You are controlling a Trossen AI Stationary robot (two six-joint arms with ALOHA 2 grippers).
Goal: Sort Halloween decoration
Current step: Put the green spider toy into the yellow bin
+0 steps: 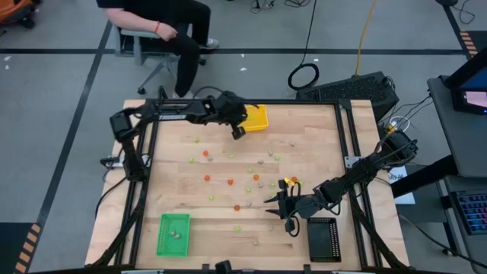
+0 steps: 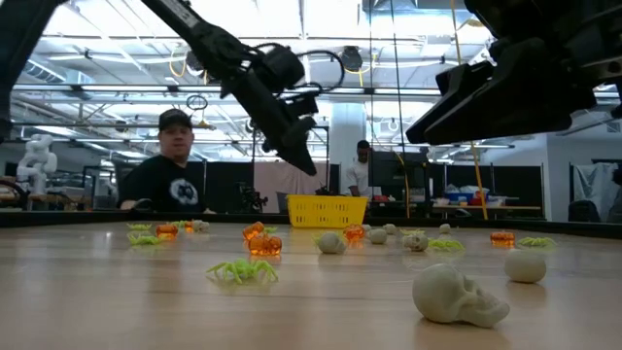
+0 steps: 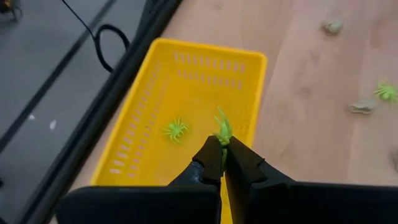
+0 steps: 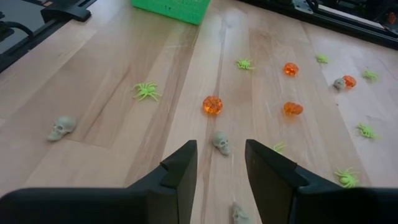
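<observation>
Small orange pumpkins (image 4: 212, 104), pale skulls (image 4: 62, 127) and light green spiders (image 4: 146, 91) lie scattered over the wooden table (image 1: 221, 217). My left gripper (image 1: 238, 132) hangs at the left side of the yellow tray (image 1: 256, 118) at the table's far edge, shut on a light green spider (image 3: 222, 130). Another green spider (image 3: 176, 129) lies on the tray's floor. My right gripper (image 4: 221, 167) stands open low over the table's near right part. A skull (image 4: 221, 143) lies on the wood just ahead of its fingertips, untouched. My left gripper pinches the green spider's near end (image 3: 224, 140) between its two fingertips. Most of the spider sticks out past the tips. The fingers slant downward from the table's left toward the yellow tray. The spider is lifted clear, above the tray's near end.
A green tray (image 1: 173, 234) with a few pieces stands at the near left, and a black tray (image 1: 323, 239) at the near right beside my right arm. A person (image 1: 160, 23) sits beyond the table's far edge. The table's frame rails (image 1: 346, 137) run along its sides.
</observation>
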